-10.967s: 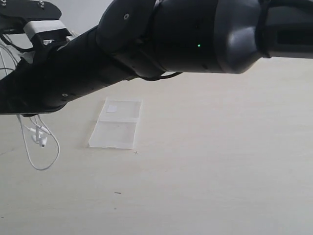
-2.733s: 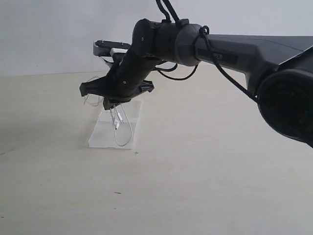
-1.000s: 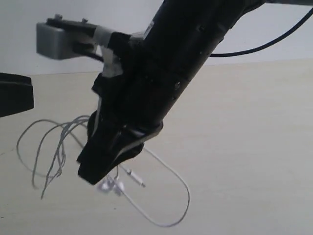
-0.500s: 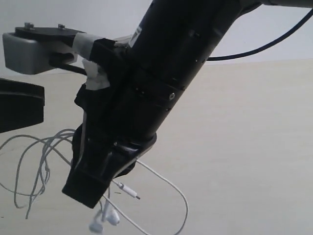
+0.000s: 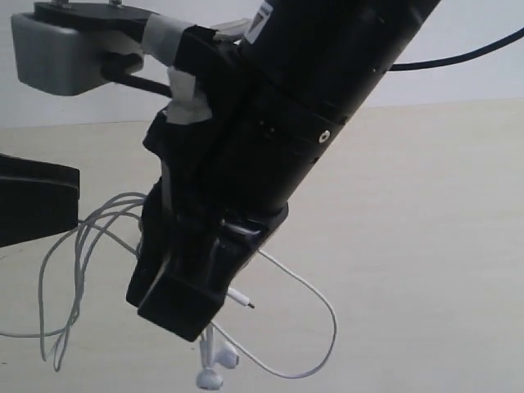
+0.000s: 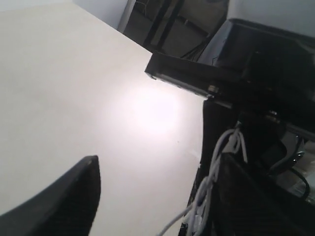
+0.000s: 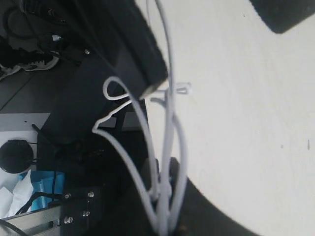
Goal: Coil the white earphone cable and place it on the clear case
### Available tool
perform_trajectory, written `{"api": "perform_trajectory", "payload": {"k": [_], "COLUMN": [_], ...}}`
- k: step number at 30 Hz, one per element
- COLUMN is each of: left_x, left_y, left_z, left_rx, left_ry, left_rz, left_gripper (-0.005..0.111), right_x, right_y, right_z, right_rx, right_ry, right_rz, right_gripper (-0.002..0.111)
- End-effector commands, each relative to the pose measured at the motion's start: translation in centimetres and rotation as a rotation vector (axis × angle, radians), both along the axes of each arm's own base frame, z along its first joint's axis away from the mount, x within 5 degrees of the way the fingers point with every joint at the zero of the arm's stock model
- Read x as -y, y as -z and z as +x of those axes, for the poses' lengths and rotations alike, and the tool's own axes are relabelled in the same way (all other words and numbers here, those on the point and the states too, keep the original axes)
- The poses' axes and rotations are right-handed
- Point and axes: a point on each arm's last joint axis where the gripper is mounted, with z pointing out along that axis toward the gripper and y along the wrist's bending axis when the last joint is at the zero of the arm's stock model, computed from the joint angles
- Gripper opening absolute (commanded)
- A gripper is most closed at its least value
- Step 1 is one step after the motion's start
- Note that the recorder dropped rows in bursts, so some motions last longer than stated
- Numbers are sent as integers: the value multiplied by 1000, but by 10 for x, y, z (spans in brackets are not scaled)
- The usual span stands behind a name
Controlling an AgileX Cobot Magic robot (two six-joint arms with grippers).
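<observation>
The white earphone cable (image 5: 81, 243) hangs in loose loops above the table, its two earbuds (image 5: 213, 364) and plug (image 5: 242, 302) dangling lowest. My right gripper (image 5: 178, 304) is shut on the gathered strands; the right wrist view shows them pinched together in the right gripper (image 7: 165, 209). My left gripper (image 6: 157, 167) is open wide, and several cable strands (image 6: 212, 174) hang beside one of its fingers (image 6: 246, 201). That finger (image 7: 135, 54) is also near the loops in the right wrist view. The clear case is hidden behind the right arm.
The right arm (image 5: 311, 106) fills the middle of the exterior view, with its wrist camera block (image 5: 70, 49) at the upper left. A pale table (image 5: 426, 246) lies underneath. Beyond the table edge (image 6: 128, 42) sit dark equipment and cables.
The right gripper and the cable have shifted a long way, and the earbuds swung with them. The left gripper's jaws stand much wider.
</observation>
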Motion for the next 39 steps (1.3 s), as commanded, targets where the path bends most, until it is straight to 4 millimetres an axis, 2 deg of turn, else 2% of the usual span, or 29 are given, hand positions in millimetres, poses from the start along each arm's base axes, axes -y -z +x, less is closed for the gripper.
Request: {"api": "perform_trajectory", "payload": {"k": [1,6,12,16,26,39], "left_x": [1,2,17,25,25,25], "left_y": [0,0,0,0,1,1], "left_z": [-1,-1,-9,-14,-13,-13], "left_rx": [-32,-59,-65,-57,-38,19], "left_ry": [-5,-11,93,156,163,179], "left_rz": [-27,-40,-38,-33,-25,-5], "left_gripper": [67,67,67,67,66,35], "right_x": [2,3,-2,-3,-2,1], "right_y": [-1,3,13,13,7,-10], "right_z": [-1,2,7,7,3,-4], "right_rx": [31,47,25,18,2,-4], "right_ry": [-12,6,13,6,9,11], "right_rz": [-8,-44,-75,-65,-35,36], "right_gripper": [0,0,0,0,0,0]}}
